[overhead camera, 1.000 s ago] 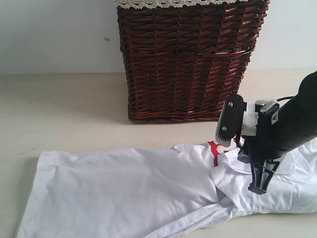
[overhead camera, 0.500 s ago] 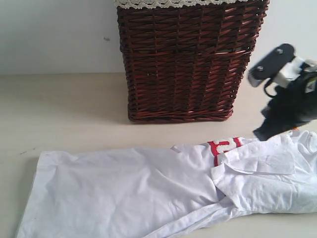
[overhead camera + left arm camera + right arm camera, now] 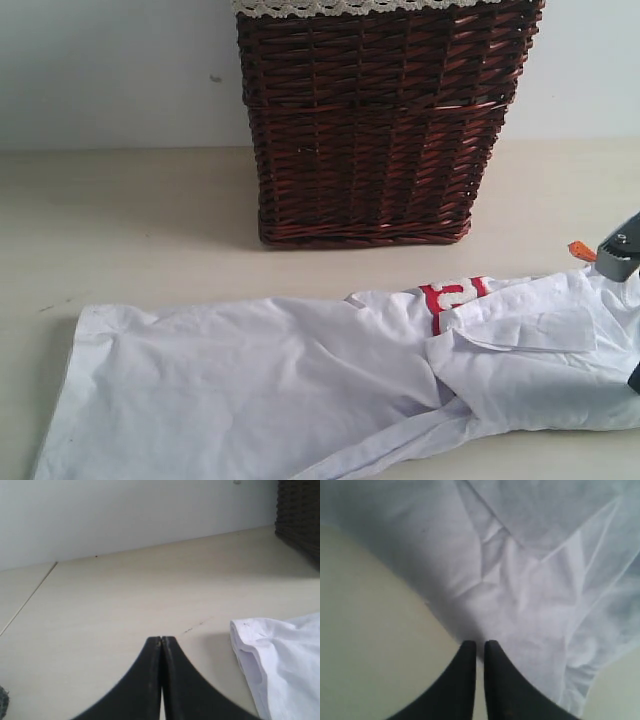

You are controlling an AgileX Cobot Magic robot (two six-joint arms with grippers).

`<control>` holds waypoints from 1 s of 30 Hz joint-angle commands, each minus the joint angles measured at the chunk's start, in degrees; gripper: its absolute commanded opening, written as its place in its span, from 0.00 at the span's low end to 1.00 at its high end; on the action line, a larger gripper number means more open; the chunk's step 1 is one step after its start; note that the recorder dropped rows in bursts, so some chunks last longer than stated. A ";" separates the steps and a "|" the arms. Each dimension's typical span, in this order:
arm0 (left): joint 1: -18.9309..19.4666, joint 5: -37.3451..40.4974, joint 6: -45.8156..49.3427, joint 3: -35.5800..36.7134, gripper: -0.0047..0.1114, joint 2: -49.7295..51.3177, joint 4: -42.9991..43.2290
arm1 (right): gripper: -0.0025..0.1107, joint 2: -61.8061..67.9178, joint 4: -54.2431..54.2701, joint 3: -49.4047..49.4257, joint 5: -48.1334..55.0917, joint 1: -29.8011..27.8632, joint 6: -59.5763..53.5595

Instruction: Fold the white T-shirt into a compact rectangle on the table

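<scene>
looking over the scene, we find the table [image 3: 150, 210] filling most of it, pale beige and matte, with a plain wall [image 3: 110, 70] behind. the white t-shirt [image 3: 260, 390] lies flat on the table's near side, spread from the left to the right edge of the exterior view, with one flap folded over toward the right. behind it, apart from the cloth, the dark brown wicker basket [image 3: 370, 130] stands upright against the wall, a cream lace trim [image 3: 380, 7] along its top.

the left gripper [image 3: 161, 641] hovers over bare table just beside the shirt's hem, its jaws pressed together and holding nothing. the right gripper [image 3: 479, 645] hangs over the shirt's edge with its jaws a narrow gap apart, nothing between them. a grey piece of the right arm [image 3: 622, 243] shows at the right edge of the exterior view.

a red patch [image 3: 450, 294] peeks out from under the fold, and a small orange tag [image 3: 581, 251] sits near the grey piece.
</scene>
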 commanded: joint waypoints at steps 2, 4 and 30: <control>0.00 -0.48 0.06 0.19 0.05 -0.36 -0.17 | 0.44 0.52 4.03 0.04 -7.40 -2.23 9.91; 0.00 -0.48 0.06 0.19 0.05 -0.36 -0.17 | 0.58 0.65 4.03 0.04 -11.28 -2.23 18.49; 0.00 -0.48 0.06 0.19 0.05 -0.36 -0.17 | 0.69 8.07 -7.62 0.04 -23.25 -2.23 29.67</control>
